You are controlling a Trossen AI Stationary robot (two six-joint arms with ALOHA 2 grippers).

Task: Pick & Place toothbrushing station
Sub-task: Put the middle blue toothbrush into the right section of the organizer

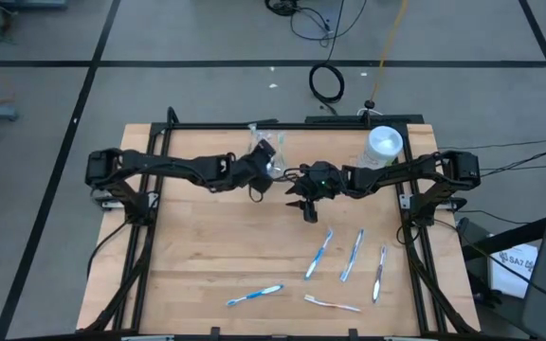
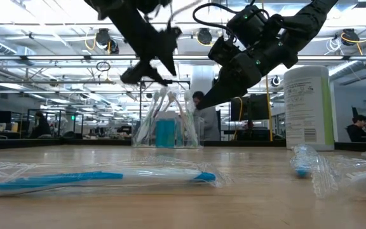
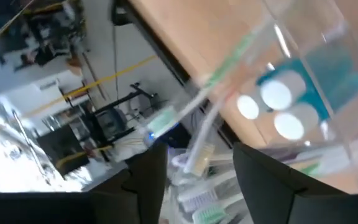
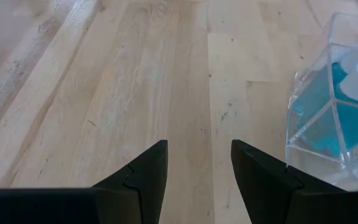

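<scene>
At the table's far edge, near the middle, a clear cup (image 1: 265, 150) stands upright on the wood. It holds several toothbrushes (image 2: 150, 116) leaning against its walls, along with teal toothpaste tubes (image 2: 165, 132) whose white caps show in my left wrist view.

My left gripper (image 1: 271, 170) sits just beside the cup, above its rim, with its fingers (image 3: 146, 180) spread apart and empty; brush heads show in the gap between them but nothing is pinched. My right gripper (image 1: 308, 204) hangs close to the cup's other side, angled down over bare wood, its fingers (image 4: 148, 171) likewise parted and holding nothing. The cup's corner shows at the edge of my right wrist view.

Nearer the front of the table, five more toothbrushes lie loose in clear wrappers. Three blue and white ones (image 1: 351, 256) lie almost side by side to the right of centre. Another blue one (image 1: 254, 295) lies well to their left, and a white one (image 1: 331, 303) lies between these, close to the front edge.

A tall white canister (image 1: 384, 146) stands at the far right corner, beside my right arm.
</scene>
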